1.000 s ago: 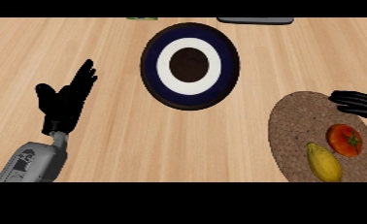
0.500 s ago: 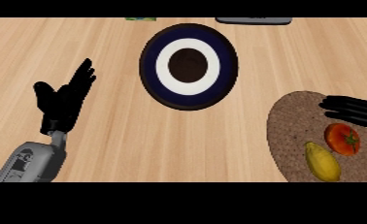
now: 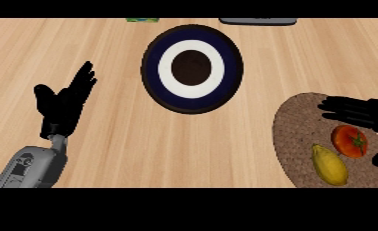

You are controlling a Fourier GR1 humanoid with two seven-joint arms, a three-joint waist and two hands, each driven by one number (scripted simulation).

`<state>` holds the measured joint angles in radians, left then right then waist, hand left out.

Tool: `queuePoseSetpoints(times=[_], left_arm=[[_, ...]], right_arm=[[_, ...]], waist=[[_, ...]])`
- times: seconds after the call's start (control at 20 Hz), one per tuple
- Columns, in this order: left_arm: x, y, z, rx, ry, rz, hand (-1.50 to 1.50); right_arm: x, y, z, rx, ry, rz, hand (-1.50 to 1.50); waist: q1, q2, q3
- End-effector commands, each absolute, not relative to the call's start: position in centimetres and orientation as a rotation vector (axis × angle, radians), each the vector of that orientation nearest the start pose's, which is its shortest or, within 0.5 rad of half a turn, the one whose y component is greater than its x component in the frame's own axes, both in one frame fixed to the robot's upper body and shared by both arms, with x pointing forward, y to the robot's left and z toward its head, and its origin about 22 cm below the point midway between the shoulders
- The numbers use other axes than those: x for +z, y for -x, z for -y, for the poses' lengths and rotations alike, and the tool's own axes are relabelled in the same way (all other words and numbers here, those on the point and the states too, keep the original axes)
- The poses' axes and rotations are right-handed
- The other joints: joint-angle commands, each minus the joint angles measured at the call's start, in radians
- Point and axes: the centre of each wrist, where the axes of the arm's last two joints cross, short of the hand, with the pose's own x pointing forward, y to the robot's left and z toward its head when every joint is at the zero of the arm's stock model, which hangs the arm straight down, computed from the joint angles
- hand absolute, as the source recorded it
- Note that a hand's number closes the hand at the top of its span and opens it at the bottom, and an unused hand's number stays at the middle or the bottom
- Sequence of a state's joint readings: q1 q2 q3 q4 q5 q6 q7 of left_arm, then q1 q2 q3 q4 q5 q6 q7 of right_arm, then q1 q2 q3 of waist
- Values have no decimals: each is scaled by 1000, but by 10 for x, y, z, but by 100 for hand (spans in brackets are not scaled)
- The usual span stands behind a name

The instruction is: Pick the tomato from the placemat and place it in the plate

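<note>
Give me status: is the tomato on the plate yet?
No. Nothing is done: the tomato lies on the placemat beside a yellow fruit, and the plate holds nothing. In hand: the right hand is over the placemat just above the tomato, fingers extended, not closed on it. The left hand rests open at the left. Left: grasp, lift, carry to the plate, release.
</note>
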<state>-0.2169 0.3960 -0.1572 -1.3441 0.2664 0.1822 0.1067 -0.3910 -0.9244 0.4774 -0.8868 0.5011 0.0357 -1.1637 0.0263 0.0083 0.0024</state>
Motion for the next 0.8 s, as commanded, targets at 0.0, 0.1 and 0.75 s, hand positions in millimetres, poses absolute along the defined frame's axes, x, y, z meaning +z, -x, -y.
queuePoseSetpoints(times=[0.0, 0.1, 0.75], left_arm=[[27, -295, -271, -92, -169, 1429, 0], [11, -276, -272, -96, -157, 1413, 0], [9, -279, -283, -85, -160, 1398, 0]], right_arm=[[30, -303, 425, 1902, -69, 1766, -150], [40, -309, 423, 1935, -35, 1754, -150], [9, -292, 410, 2153, -118, 1746, 150]], waist=[[-3, -2, 0], [-1, -5, -1], [-20, -5, -1]])
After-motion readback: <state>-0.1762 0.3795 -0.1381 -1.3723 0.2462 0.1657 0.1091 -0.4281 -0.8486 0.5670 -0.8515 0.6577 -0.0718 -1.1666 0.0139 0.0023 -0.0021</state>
